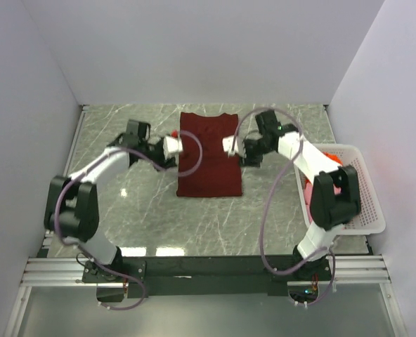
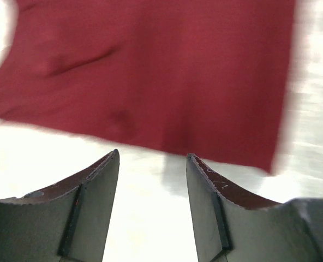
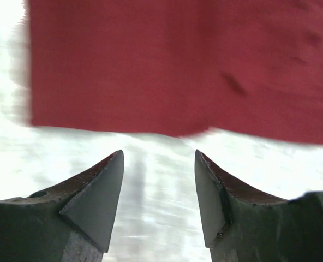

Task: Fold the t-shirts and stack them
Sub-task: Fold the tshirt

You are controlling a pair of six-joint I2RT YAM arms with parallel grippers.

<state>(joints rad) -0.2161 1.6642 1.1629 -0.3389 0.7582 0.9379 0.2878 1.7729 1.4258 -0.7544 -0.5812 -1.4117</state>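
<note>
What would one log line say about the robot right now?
maroon t-shirt: flat on table | left gripper: jaws open, empty | right gripper: jaws open, empty

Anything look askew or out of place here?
Nothing much: the maroon t-shirt lies flat mid-table, folded, its bottom edge slightly wider than the top. The left gripper and right gripper stand open beside it, empty.

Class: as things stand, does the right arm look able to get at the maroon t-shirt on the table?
Probably yes. The right claw stands open just beside the maroon t-shirt, with only bare marble tabletop between it and the cloth's edge.
</note>
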